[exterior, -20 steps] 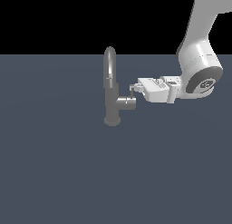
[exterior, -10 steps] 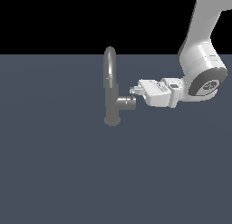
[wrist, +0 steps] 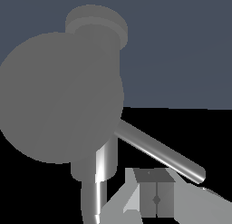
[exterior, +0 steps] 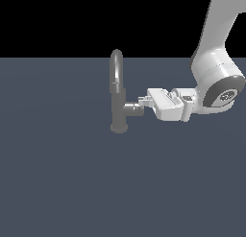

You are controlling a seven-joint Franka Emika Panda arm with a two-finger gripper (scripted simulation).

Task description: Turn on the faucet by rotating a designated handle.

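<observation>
Faucet: you see the faucet (exterior: 118,98) upright on the dark floor (exterior: 62,183), near the middle of the exterior view, arched spout on top, round base below.
Handle: the handle (wrist: 158,153), a thin rod, juts from the stubby side cylinder (exterior: 132,109); in the wrist view it runs slanting to the lower right.
Gripper: your gripper (exterior: 142,102) lies level, its tips at the stub's end on the exterior view's right.
Jaws: apart or together, you cannot tell.
Arm: the white arm (exterior: 216,58) drops in from the upper right, wrist bent sideways.
Room: open floor lies on every side of the faucet.
</observation>
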